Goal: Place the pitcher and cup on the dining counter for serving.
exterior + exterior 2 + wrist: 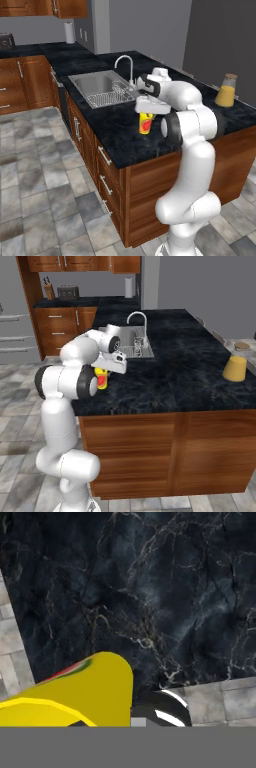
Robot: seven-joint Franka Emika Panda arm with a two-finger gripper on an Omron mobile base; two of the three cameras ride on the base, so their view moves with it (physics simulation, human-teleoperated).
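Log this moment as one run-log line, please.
stage: cup grasp | gripper: shut on cup | cup: held above dining counter, near front edge | pitcher: on same counter, far end

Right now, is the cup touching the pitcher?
Apart. The left base view shows the cup under the end effector, with bare counter between it and the pitcher.
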